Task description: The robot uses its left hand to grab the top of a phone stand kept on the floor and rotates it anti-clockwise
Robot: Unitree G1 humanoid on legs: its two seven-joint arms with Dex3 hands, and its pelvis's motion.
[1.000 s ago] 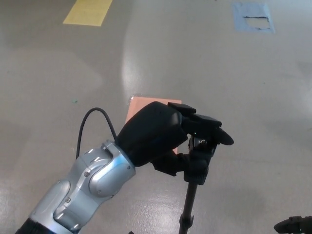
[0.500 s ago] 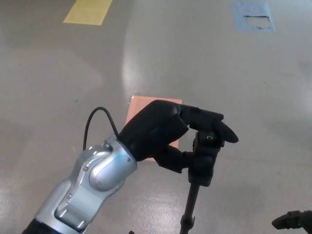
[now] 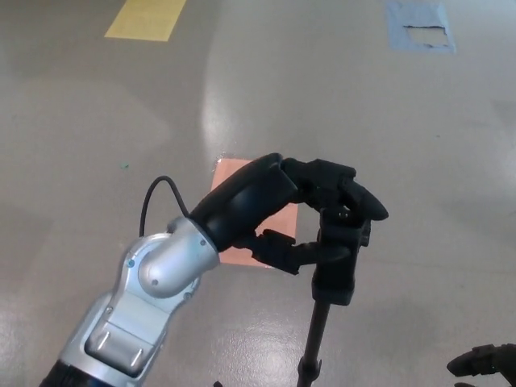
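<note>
My left hand [image 3: 266,214] is wrapped around the top of the phone stand [image 3: 339,250]. The two thick fingers [image 3: 334,181] curl over the upper side of the black head; the thumb [image 3: 282,251] presses in from below and to the left. The head is pinched between them, with contact on both sides.

The phone stand sits right of centre in the lower part of the head view. Its black pole [image 3: 316,339] drops from the head and leaves the frame at the bottom edge; the foot is not visible.

My silver forearm [image 3: 141,302] enters from the lower left. A black cable [image 3: 157,197] loops up from the wrist.

The floor [image 3: 97,145] is grey and glossy. A salmon-pink square [image 3: 242,214] lies on it, partly hidden behind my hand. A yellow marking [image 3: 145,18] is at the top left, a blue patch [image 3: 419,28] at the top right.

My right hand [image 3: 484,363] shows only as a dark sliver at the lower right corner. I cannot tell how its fingers are set.
</note>
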